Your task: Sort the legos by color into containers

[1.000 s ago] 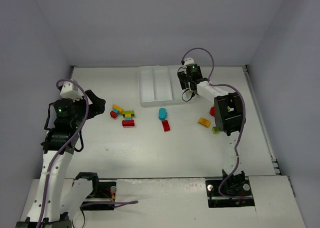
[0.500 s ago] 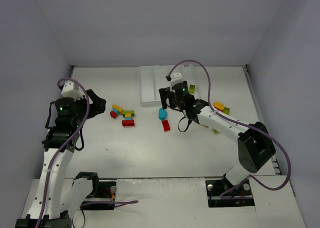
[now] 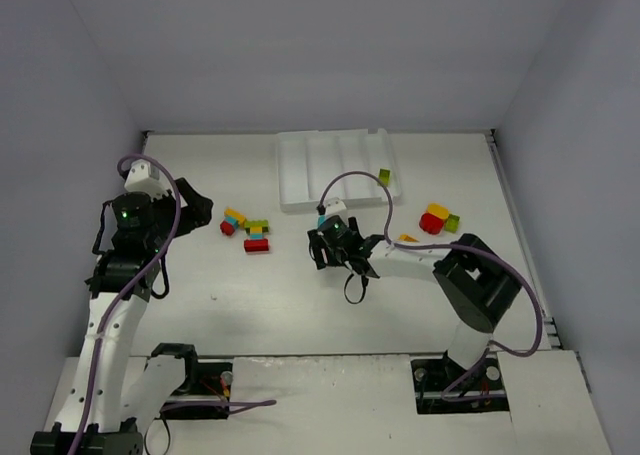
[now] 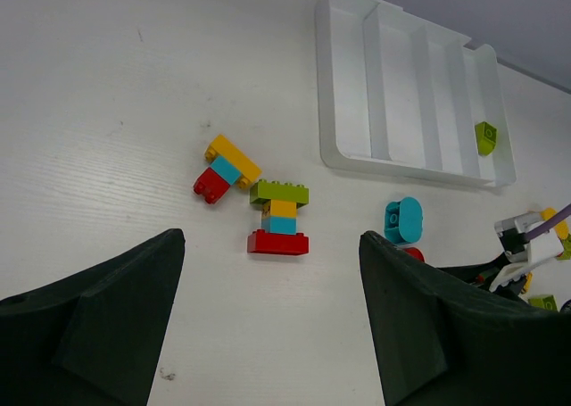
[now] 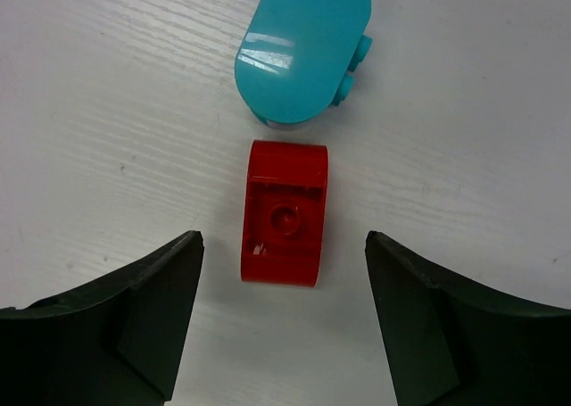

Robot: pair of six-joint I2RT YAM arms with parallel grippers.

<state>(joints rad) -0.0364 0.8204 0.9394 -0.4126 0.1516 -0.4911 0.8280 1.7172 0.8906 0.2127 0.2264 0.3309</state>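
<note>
Right wrist view shows you the right gripper (image 5: 282, 245) spread wide and empty, straddling a red brick (image 5: 284, 212) mid-table, with a cyan brick (image 5: 303, 49) just beyond. Your left gripper (image 4: 270, 236) gapes empty near the left edge. At the far edge, the tray (image 3: 300, 170) holds one green brick (image 3: 384, 178) in its rightmost compartment.

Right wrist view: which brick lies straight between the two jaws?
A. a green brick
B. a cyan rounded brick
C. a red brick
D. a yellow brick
C: the red brick lies midway between the jaws, which stand open on either side of it, while the cyan rounded brick lies farther out, beyond the jaw tips.
</note>
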